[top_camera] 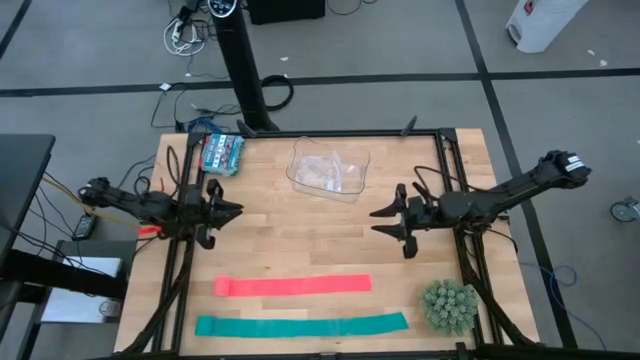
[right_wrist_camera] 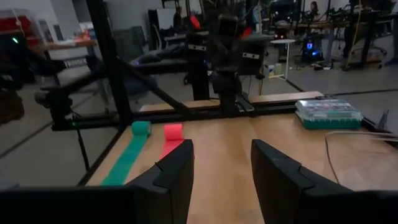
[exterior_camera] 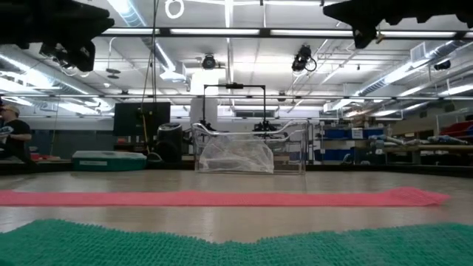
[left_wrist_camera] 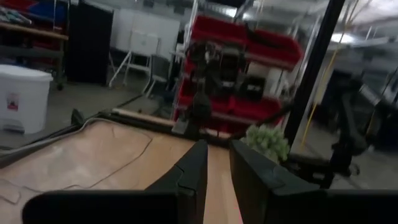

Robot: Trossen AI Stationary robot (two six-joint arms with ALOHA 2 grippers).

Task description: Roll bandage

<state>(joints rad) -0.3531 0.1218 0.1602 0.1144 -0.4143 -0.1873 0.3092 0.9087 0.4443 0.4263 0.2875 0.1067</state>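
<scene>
The bandage point(top_camera: 292, 285) is a pink-red strip lying flat along the table's near half, with a small rolled-up end point(right_wrist_camera: 173, 132) toward the left. It also shows in the low view point(exterior_camera: 222, 197). A teal-green strip point(top_camera: 300, 325) lies parallel to it, nearer the front edge. My left gripper point(top_camera: 236, 210) hovers above the table's left side, beyond the bandage; its fingers point(left_wrist_camera: 217, 149) stand a narrow gap apart with nothing between them. My right gripper point(top_camera: 376, 221) hovers above the table's right side, pointing left, partly open and holding nothing.
A clear plastic container point(top_camera: 328, 172) stands at the far middle and a teal packet point(top_camera: 222, 153) at the far left. A green spiky ball point(top_camera: 448, 306) sits at the near right. Black frame rails point(top_camera: 455, 170) line both sides. A person point(exterior_camera: 11, 133) shows far off.
</scene>
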